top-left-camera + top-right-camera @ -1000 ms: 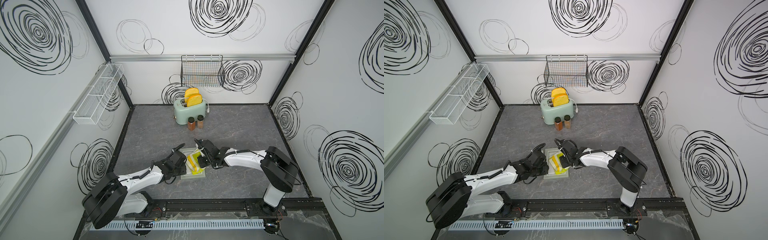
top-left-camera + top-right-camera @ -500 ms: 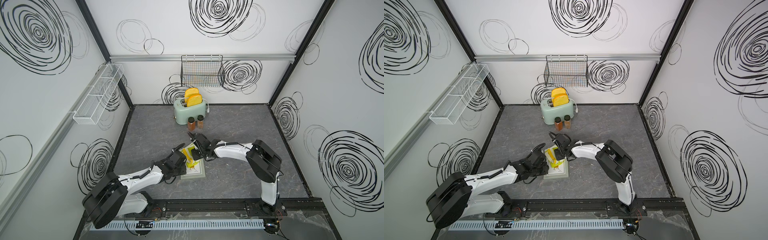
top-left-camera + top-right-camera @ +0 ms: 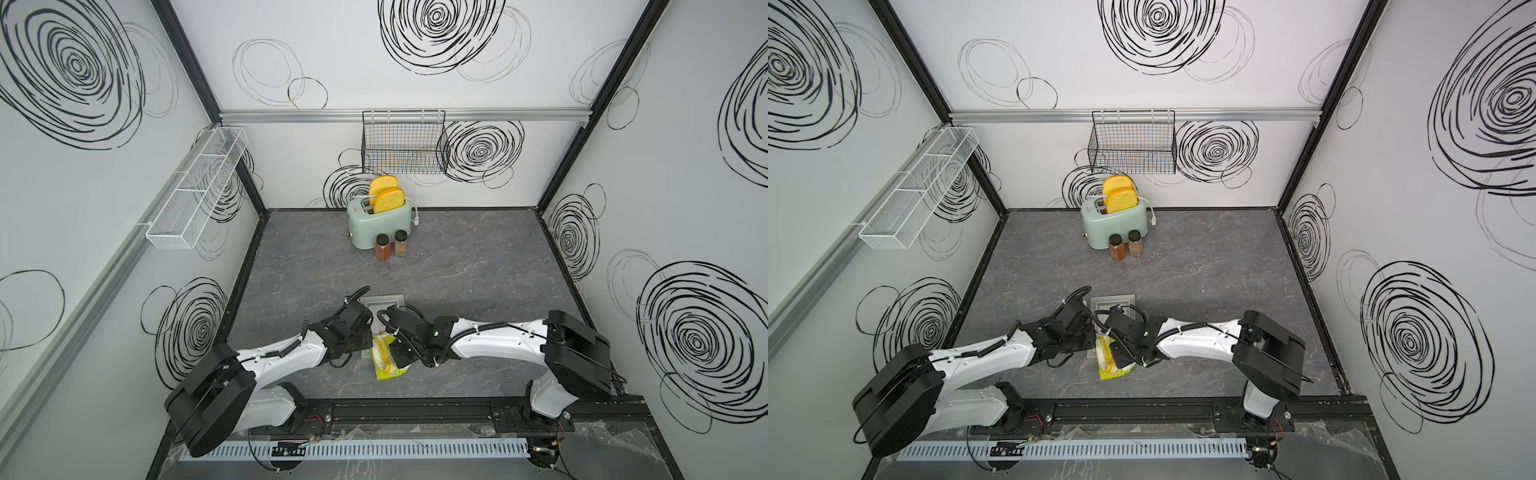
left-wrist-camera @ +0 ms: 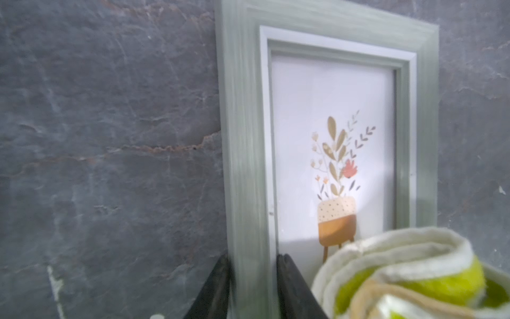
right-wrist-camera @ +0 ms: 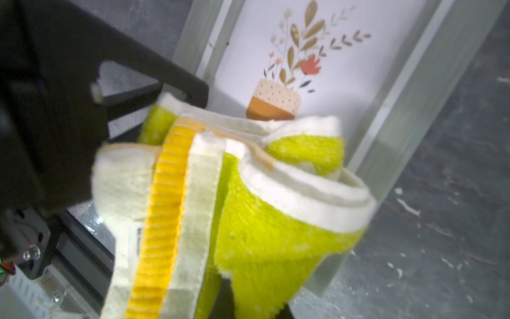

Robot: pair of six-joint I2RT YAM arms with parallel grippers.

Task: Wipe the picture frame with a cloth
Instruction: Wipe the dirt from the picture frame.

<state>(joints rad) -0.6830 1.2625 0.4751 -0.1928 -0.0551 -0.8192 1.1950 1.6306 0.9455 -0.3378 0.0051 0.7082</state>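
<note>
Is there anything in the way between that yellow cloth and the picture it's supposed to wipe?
Nothing visible does. The cloth, bunched in the right gripper, sits over the near end of the picture frame, and the print beyond is bare. Only the left gripper, pinching one side rail, covers a bit of it.

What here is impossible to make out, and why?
Near half of the picture frame: both top views, under the arms and the cloth.
Fingertips of the right gripper: right wrist view, buried in the cloth.
Contents of the two jars: top views, too small.
Print on the cloth's tag: right wrist view, blurred.
</note>
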